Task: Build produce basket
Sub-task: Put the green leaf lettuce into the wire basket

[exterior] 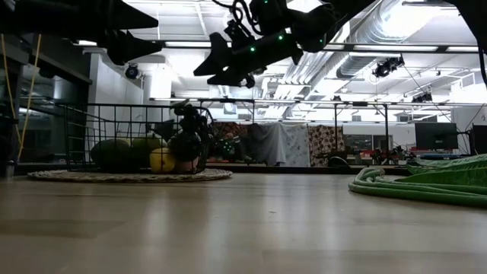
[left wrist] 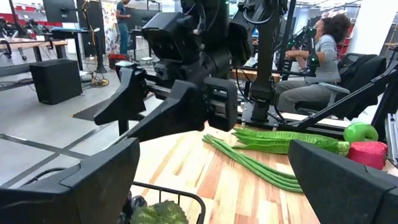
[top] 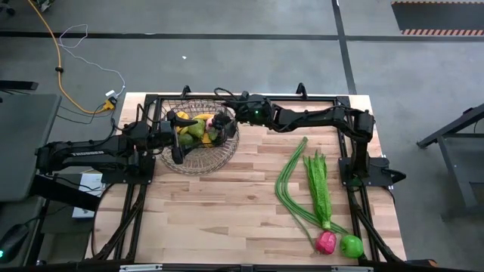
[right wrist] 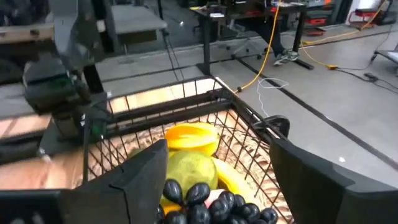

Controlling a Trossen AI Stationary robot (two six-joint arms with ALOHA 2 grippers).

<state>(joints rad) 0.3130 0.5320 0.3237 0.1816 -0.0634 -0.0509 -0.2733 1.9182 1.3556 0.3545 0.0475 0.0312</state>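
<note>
The dark wire basket (top: 204, 159) sits on a round woven mat at the table's far left. It holds a yellow banana (right wrist: 189, 137), a green pear (right wrist: 189, 169), a lemon (exterior: 161, 160) and dark grapes (right wrist: 211, 202). My left gripper (top: 179, 137) hangs open over the basket's left part. My right gripper (top: 225, 125) hangs open over its right part, above the grapes (exterior: 189, 141) and clear of them (exterior: 228, 68). The two grippers face each other. Long green beans (top: 291, 177), leafy greens (top: 318, 189), a red pepper (top: 327, 242) and a green apple (top: 351, 245) lie on the table's right half.
Black arm frames run along the table's left, right and far edges. Bare wood lies between the basket and the beans (left wrist: 255, 165). A yellow cable lies on the floor beyond the far left corner. A seated person (left wrist: 317, 56) shows in the room beyond the right side.
</note>
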